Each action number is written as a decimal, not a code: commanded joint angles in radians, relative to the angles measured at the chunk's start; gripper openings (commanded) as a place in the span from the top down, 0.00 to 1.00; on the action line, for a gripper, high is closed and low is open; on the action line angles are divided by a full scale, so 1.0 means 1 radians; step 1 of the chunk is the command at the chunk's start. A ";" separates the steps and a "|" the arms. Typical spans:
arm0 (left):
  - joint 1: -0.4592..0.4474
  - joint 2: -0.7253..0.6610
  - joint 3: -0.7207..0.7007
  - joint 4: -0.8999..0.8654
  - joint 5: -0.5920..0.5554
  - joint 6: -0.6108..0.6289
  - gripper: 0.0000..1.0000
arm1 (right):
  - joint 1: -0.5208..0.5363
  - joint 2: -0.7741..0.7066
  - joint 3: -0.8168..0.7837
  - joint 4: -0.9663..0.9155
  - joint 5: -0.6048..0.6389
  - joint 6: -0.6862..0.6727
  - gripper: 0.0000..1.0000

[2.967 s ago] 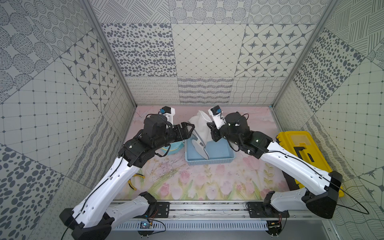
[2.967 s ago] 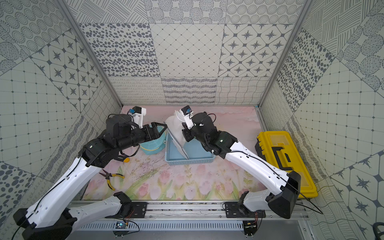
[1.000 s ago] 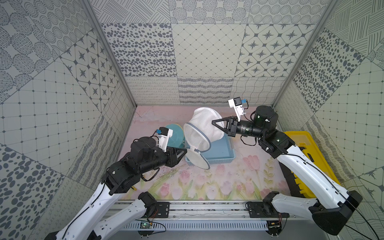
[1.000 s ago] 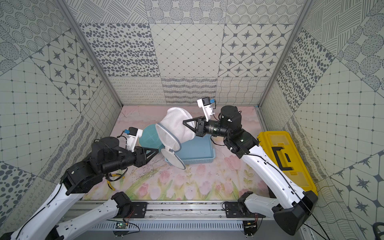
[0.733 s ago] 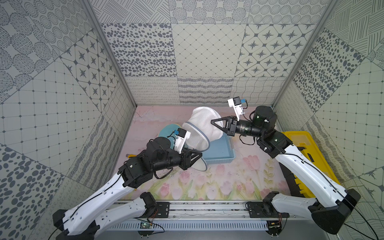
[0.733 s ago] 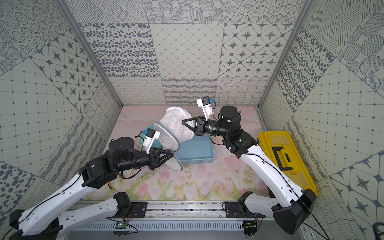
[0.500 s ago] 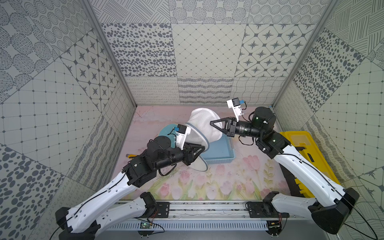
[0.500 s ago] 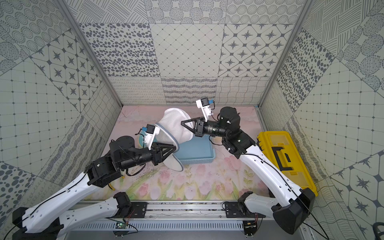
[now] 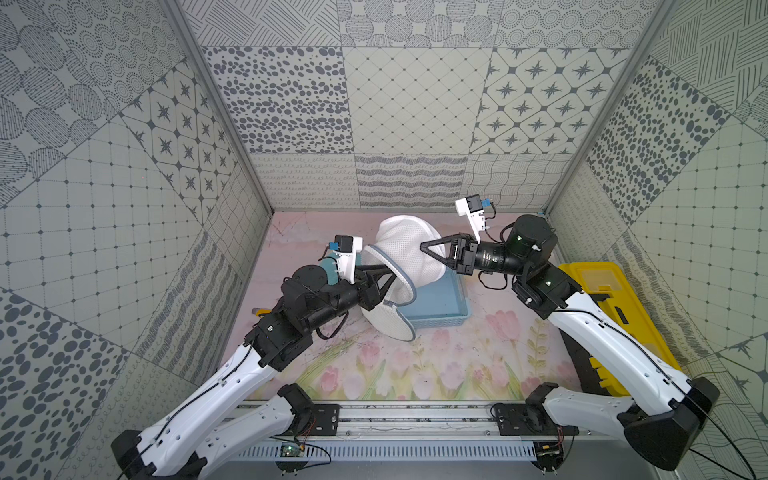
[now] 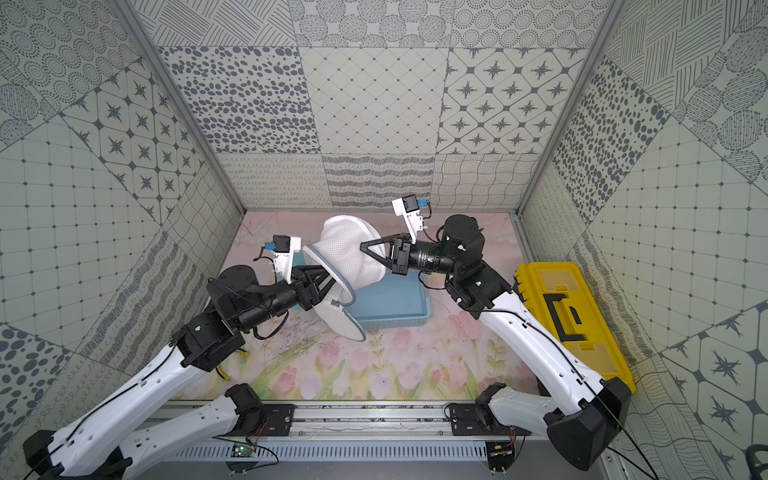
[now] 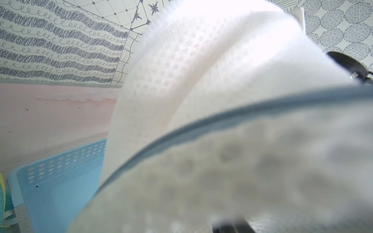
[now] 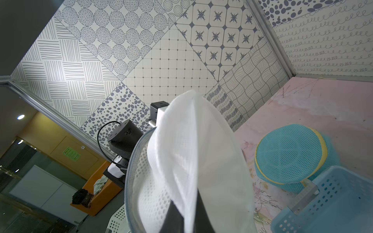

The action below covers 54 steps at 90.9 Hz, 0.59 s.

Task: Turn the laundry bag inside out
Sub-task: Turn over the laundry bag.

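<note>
White mesh laundry bag (image 9: 405, 255) is held above the blue basket (image 9: 442, 301), clenched by the right gripper (image 9: 422, 247); the left gripper (image 9: 390, 275) is set at its rim, grip not discernible.

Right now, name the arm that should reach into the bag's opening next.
Left. The left gripper sits at the grey-rimmed opening of the bag, jaws apart, pointing in. The right gripper is shut on its white mesh, holding it up over the blue basket, so it is likely needed there.

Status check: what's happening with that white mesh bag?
Right gripper shut on laundry bag, held over blue basket. Left gripper at bag's grey rim, grip unclear. Nothing blocking.
</note>
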 commanded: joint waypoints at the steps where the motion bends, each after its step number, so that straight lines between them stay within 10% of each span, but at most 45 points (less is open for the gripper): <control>1: 0.027 0.003 -0.019 0.149 0.057 0.005 0.49 | -0.007 -0.030 -0.012 0.095 -0.031 0.028 1.00; 54: 0.148 0.077 -0.119 0.517 0.319 -0.192 0.17 | -0.005 0.000 -0.068 0.434 -0.106 0.278 1.00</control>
